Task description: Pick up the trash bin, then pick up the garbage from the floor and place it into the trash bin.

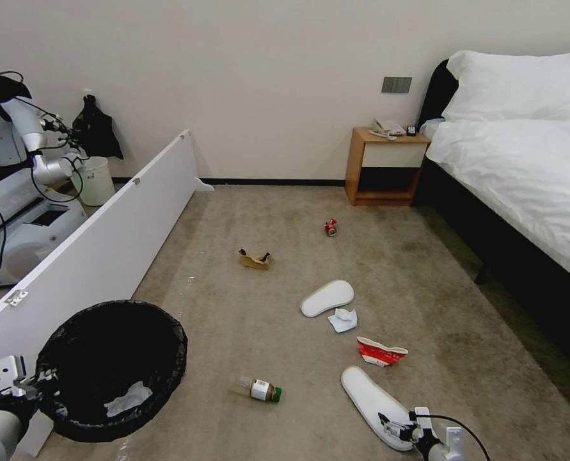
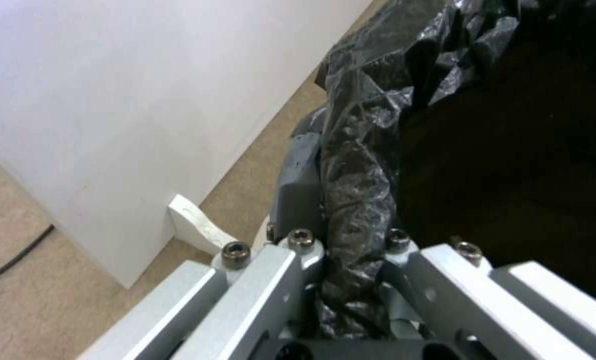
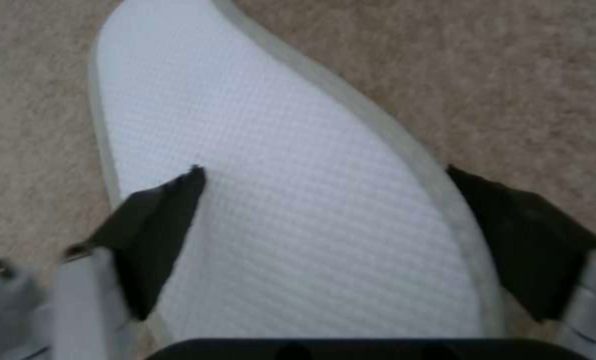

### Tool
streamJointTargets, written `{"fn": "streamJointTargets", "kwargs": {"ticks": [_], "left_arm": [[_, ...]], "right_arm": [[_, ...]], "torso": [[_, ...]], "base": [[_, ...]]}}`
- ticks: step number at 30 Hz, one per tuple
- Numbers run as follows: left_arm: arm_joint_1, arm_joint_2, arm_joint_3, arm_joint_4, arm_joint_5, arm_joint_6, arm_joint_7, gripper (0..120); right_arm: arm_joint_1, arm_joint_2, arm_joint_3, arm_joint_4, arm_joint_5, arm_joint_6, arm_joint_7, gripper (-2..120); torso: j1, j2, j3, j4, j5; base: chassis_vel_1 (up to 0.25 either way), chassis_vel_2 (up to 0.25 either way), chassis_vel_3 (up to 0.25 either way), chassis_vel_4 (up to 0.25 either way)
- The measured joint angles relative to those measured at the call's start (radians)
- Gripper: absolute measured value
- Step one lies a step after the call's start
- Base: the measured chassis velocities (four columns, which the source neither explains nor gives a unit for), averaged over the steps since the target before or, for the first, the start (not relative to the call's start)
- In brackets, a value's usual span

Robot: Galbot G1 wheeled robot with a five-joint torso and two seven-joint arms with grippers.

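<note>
Left hand (image 1: 38, 384) pinches the black-bagged round white plastic trash bin (image 1: 115, 365) by its rim, holding it ready, while right hand (image 3: 324, 225) hovers spread astride the near white flat fabric slipper (image 3: 278, 200) for grasping.

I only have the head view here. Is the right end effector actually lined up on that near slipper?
Observer: Yes. The right end effector is open, one finger on each side of the near slipper.
Operator: And the left one, how is it holding the bin?
Observer: The left end effector is shut on the trash bin, pinching the bag-covered rim.
Operator: Any cable near it?
Observer: A dark cable lies on the carpet beyond the white panel.
</note>
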Motion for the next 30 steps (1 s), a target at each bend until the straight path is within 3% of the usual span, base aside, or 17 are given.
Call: {"fn": "streamJointTargets", "kwargs": {"ticks": [2,6,9,12,17,23,30], "left_arm": [[0.007,0.000,0.000,-0.006,0.005,0.000,-0.001,2],[0.012,0.008,-0.001,-0.008,0.005,0.000,-0.001,2],[0.014,0.033,-0.003,-0.006,-0.010,0.000,-0.002,2],[0.012,0.044,-0.003,0.000,-0.019,0.000,-0.002,2],[-0.002,0.057,0.008,0.020,-0.035,0.000,-0.001,2],[-0.008,0.052,0.022,0.022,-0.037,0.000,0.001,2],[-0.006,0.041,0.037,0.017,-0.028,0.000,0.001,2]], "right_arm": [[0.003,-0.006,-0.001,-0.003,0.007,0.003,-0.005,74],[0.002,-0.002,-0.001,-0.002,0.007,0.004,-0.011,64],[-0.005,0.017,0.006,0.011,-0.004,0.005,-0.018,47],[-0.013,0.023,0.012,0.021,-0.012,0.006,-0.020,41],[-0.049,0.027,0.027,0.055,-0.018,0.015,-0.042,19],[-0.072,0.010,0.039,0.071,-0.020,0.036,-0.062,5],[-0.077,-0.012,0.056,0.094,-0.004,0.067,-0.075,5]], "torso": [[0.000,0.000,0.000,-0.0002,-0.0003],[0.000,0.000,0.000,-0.0003,-0.0004],[0.000,0.000,0.000,-0.0002,-0.0003],[0.000,0.000,0.000,-0.0001,-0.0002],[0.000,0.000,0.000,0.0001,-0.0001],[0.000,0.000,0.000,-0.0001,0.0000],[0.000,0.000,0.000,-0.0002,-0.0002]], "base": [[0.000,0.000,0.000,0.000],[0.000,0.000,0.000,0.000],[0.000,0.000,0.000,0.000],[0.000,0.000,0.000,0.000],[0.000,0.000,0.000,0.000],[0.000,0.000,0.000,0.000],[0.000,0.000,0.000,0.000]]}}
